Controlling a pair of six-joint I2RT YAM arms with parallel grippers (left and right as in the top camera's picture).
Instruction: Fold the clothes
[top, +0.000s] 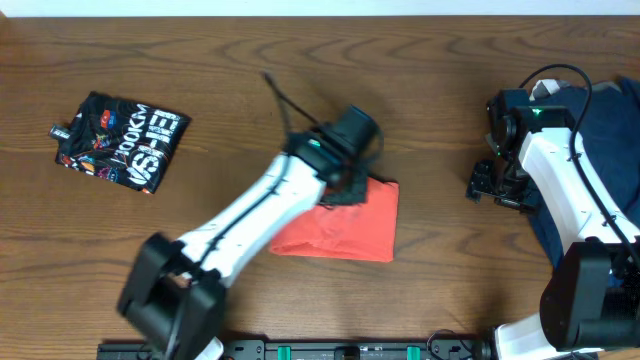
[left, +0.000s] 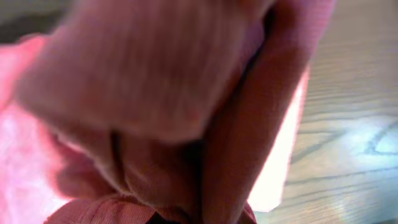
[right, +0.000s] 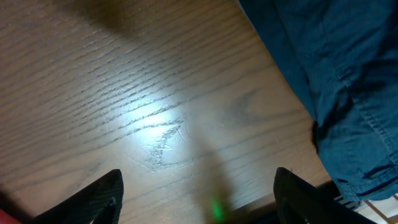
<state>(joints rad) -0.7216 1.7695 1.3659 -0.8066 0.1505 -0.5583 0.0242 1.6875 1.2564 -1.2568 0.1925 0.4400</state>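
Note:
A coral-red T-shirt lies folded into a rectangle at the table's middle. My left gripper sits at its upper left part and holds a bunch of the red fabric, which fills the left wrist view and hides the fingers. A black T-shirt with white lettering lies folded at the far left. A dark navy garment lies at the right edge, also in the right wrist view. My right gripper is open and empty over bare wood, left of the navy garment.
The wooden table runs across the whole view. A black cable trails from the left arm. The arm bases and a black rail stand at the front edge.

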